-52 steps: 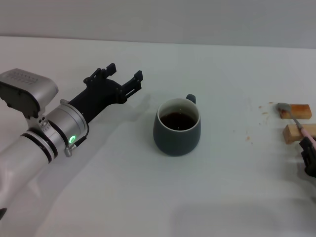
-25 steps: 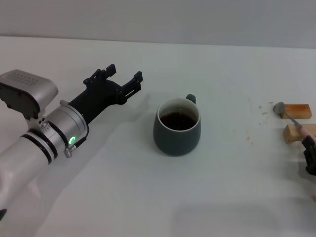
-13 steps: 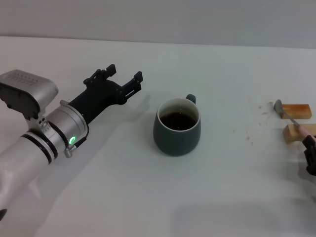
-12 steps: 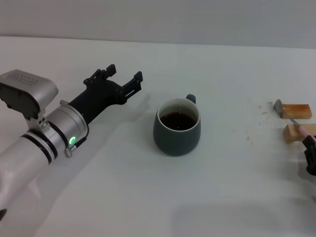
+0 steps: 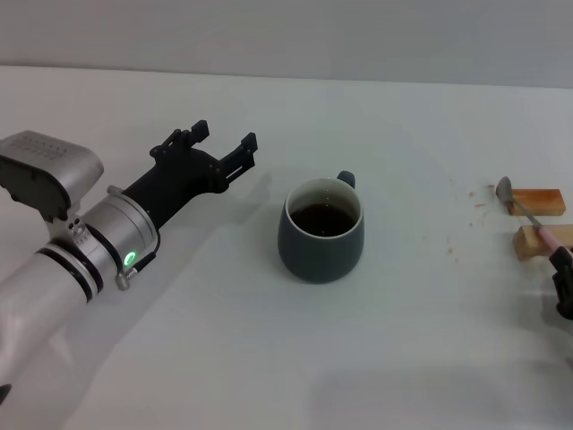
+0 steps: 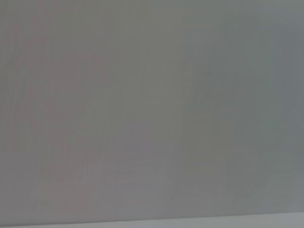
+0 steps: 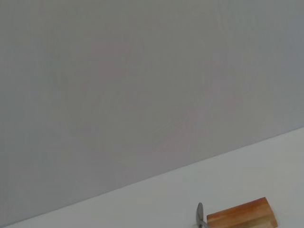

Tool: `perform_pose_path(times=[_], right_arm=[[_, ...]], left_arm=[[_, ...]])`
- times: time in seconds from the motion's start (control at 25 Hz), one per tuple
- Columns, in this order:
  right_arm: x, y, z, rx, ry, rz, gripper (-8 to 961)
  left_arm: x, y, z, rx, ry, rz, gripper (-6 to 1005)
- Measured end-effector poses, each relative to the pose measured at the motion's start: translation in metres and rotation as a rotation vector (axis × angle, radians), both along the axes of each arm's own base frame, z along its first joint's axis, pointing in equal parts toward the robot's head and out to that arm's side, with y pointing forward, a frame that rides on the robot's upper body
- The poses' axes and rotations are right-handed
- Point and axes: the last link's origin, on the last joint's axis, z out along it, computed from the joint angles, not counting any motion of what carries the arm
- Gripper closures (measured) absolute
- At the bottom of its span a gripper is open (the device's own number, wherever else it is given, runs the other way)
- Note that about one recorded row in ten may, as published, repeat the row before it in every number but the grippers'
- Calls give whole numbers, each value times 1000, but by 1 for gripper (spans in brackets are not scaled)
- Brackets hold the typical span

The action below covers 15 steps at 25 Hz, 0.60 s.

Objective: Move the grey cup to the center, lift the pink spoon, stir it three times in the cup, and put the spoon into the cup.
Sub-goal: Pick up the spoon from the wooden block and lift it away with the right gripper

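White matte table (image 5: 295, 358), plain grey wall (image 7: 142, 71) behind. Grey cup (image 5: 320, 231): rounded glazed ceramic, centre of the table, loop handle at 1 o'clock, dark liquid inside. Left gripper (image 5: 224, 143): black, fingers spread and empty, at 10 o'clock of the cup. Pink spoon (image 5: 535, 218): at 3 o'clock, metal bowl beside the far wooden block (image 5: 537, 201), handle across the near wooden block (image 5: 541, 240). Right gripper (image 5: 562, 285): cut off by the edge; fingers most likely closed on the pink spoon's handle.

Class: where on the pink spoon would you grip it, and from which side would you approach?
Probably the pink handle of the pink spoon, from the robot's right, where the right gripper is: the handle is in its fingers, over two wooden blocks, bowl pointing away.
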Motion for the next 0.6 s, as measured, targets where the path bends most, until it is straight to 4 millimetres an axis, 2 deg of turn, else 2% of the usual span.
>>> perform_pose_path(times=[0.6], right_arm=[[-3, -1, 3, 10, 4, 30, 858]], left_arm=[[-1, -3, 0, -1, -21, 7, 170]])
